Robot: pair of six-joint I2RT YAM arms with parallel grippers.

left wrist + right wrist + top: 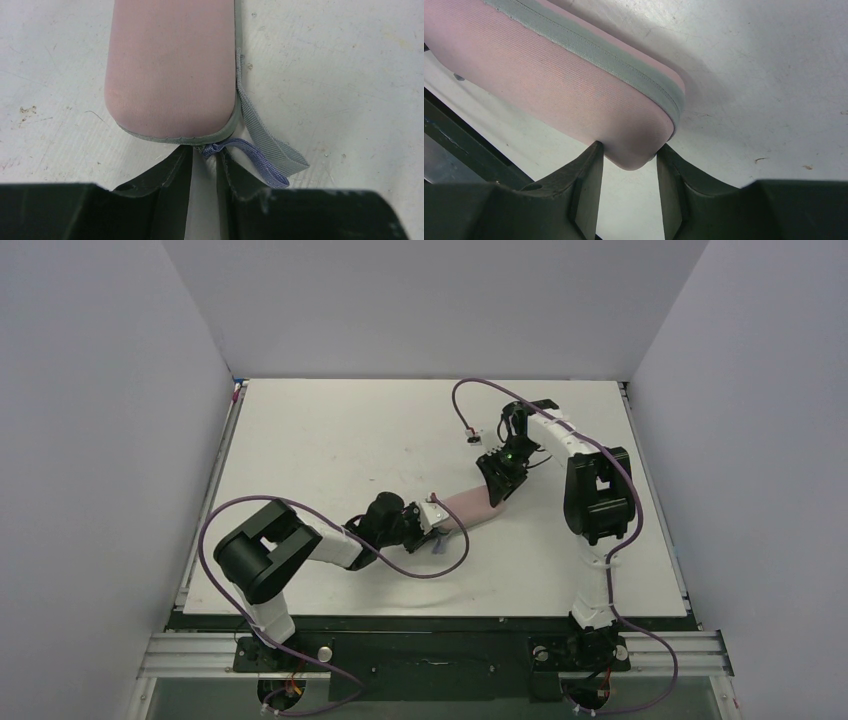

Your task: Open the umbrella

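Your left claw (204, 155) stands narrow, pinching the strap (250, 152) at the case (170, 65) end. Your right claw (626, 160) clamps the case's other end.

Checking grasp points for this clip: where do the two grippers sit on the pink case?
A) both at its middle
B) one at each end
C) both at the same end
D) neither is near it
B: in the overhead view the left gripper is at the near-left end of the pink case, by its purple loop, and the right gripper straddles the far-right end.
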